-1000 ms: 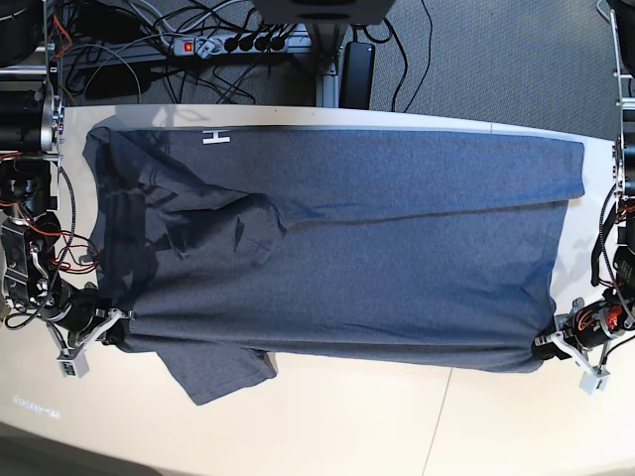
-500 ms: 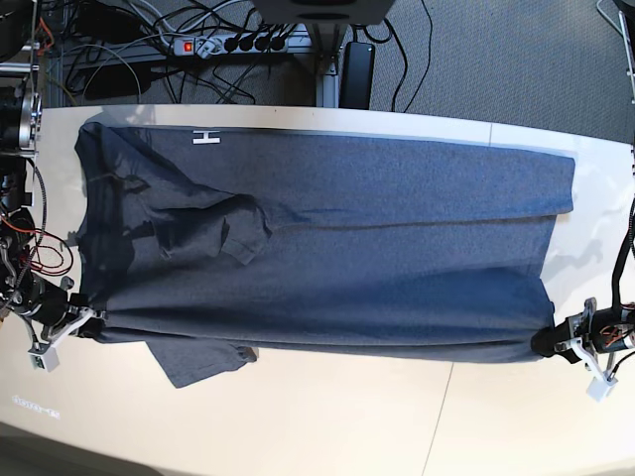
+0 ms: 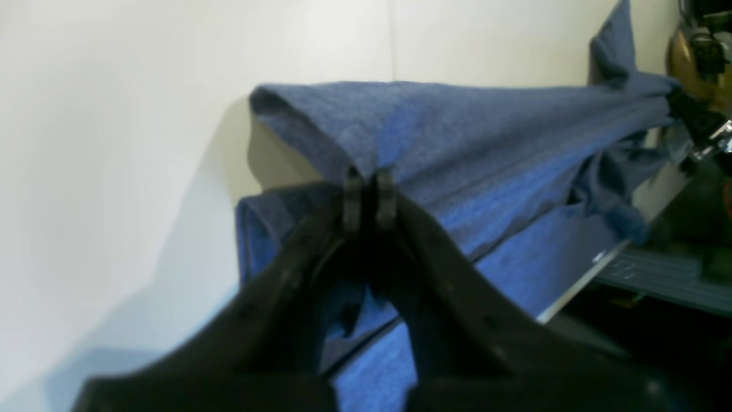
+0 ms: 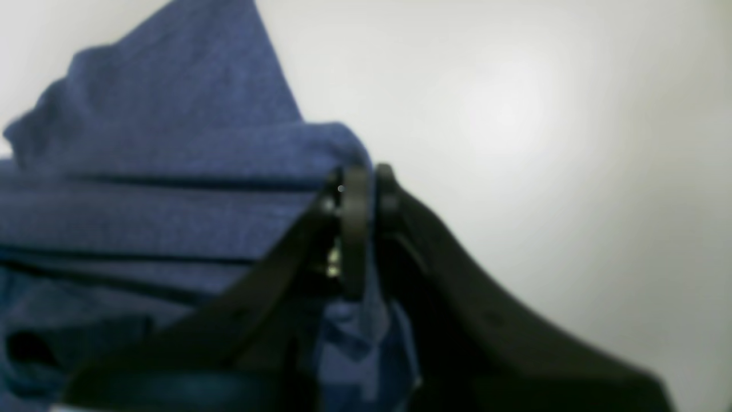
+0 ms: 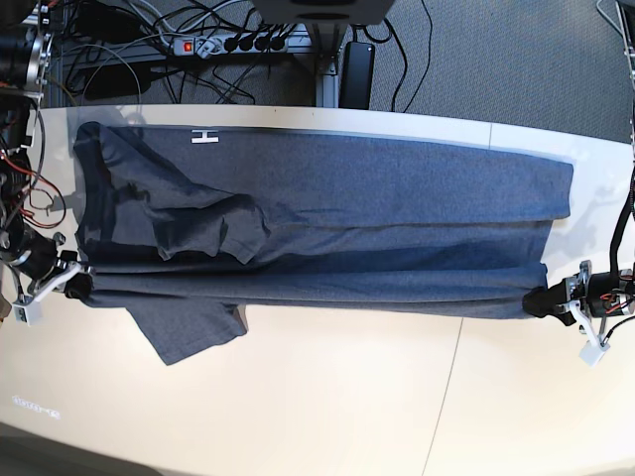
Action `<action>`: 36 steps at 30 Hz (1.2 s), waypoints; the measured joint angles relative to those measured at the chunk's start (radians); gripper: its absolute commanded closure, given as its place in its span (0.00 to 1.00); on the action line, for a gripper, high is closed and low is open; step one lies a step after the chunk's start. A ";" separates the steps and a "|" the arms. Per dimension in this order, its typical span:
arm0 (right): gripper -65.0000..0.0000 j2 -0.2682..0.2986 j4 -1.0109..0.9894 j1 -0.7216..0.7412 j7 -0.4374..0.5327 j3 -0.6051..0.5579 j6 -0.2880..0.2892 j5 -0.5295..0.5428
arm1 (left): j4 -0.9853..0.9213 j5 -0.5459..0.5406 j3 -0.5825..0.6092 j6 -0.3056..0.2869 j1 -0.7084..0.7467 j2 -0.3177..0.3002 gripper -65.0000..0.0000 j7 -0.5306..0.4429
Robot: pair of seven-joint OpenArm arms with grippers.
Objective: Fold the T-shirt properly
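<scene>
Evenly bright, diffuse overhead light. Soft shadow on table [image 3: 143, 189] at 8 o'clock in left wrist view. Both wrist views soft, near black fingers [image 4: 354, 229] blurred. Base view sharp, slightly bowed at edges.

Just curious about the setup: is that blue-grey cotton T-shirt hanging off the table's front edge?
No, the blue-grey cotton T-shirt lies wholly on the pale table, well back from its front edge.

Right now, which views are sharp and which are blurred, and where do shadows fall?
Base view: sharp, evenly lit; the T-shirt casts a thin shadow on the table. Left wrist view: left gripper blurred, cloth sharper, soft shadow at left. Right wrist view: everything soft, right gripper most.
</scene>
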 measured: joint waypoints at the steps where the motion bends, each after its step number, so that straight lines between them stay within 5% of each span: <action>1: 1.00 0.000 0.009 -0.014 0.000 0.003 0.000 0.005 | 0.033 -0.001 0.000 0.000 0.012 -0.003 1.00 -0.004; 17: 1.00 0.000 0.024 -0.060 0.001 0.004 -0.001 0.004 | 0.180 0.114 0.001 0.000 0.130 -0.013 1.00 -0.058; 19: 0.63 0.000 0.024 -0.059 0.002 0.004 -0.001 -0.002 | 0.180 0.139 0.001 0.000 0.130 -0.013 1.00 -0.080; 21: 0.39 0.001 0.024 -0.058 0.003 0.004 -0.001 -0.006 | 0.180 0.150 0.001 0.000 0.130 -0.015 1.00 -0.085; 36: 0.37 0.003 0.024 0.073 0.023 0.006 -0.001 0.010 | 0.180 0.159 0.001 0.000 0.130 -0.014 1.00 -0.099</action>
